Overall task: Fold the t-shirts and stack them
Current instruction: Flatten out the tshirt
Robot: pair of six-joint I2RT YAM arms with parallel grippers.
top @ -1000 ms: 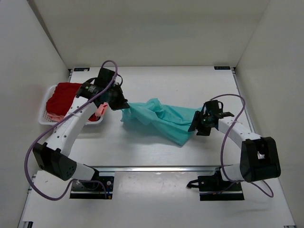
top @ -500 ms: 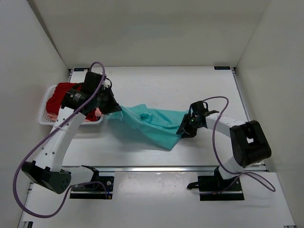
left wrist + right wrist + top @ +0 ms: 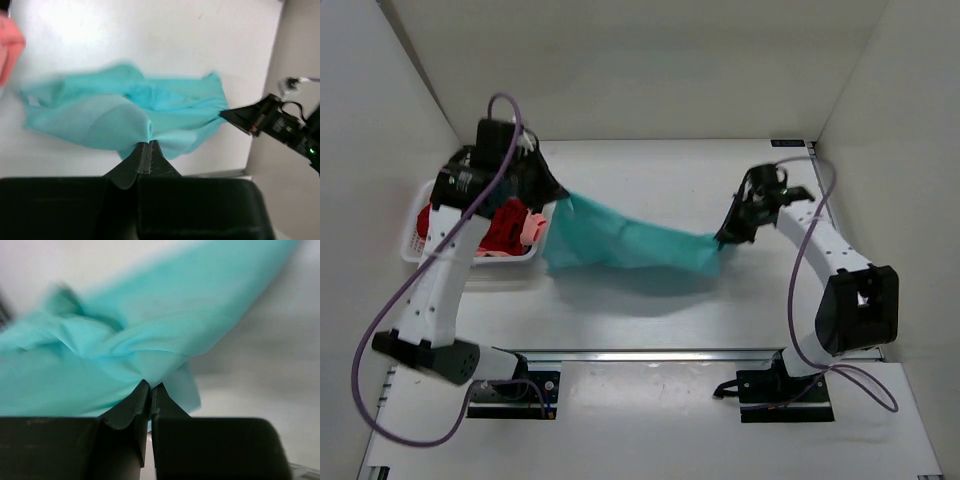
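A teal t-shirt (image 3: 620,243) hangs stretched above the table between my two grippers. My left gripper (image 3: 558,194) is shut on its left end; in the left wrist view the shut tips (image 3: 146,144) pinch the teal cloth (image 3: 125,115). My right gripper (image 3: 724,236) is shut on its right end; in the right wrist view the tips (image 3: 150,386) pinch the cloth (image 3: 145,340). A dark red shirt (image 3: 500,222) and a salmon pink shirt (image 3: 532,226) lie in the white mesh basket (image 3: 415,235) at the left.
The basket stands against the left wall. White walls close in the table on the left, back and right. A metal rail (image 3: 660,353) runs along the near edge, with both arm bases on its near side.
Both grippers have risen and moved apart toward the back, lifting the teal shirt off the table and pulling it taut between them.
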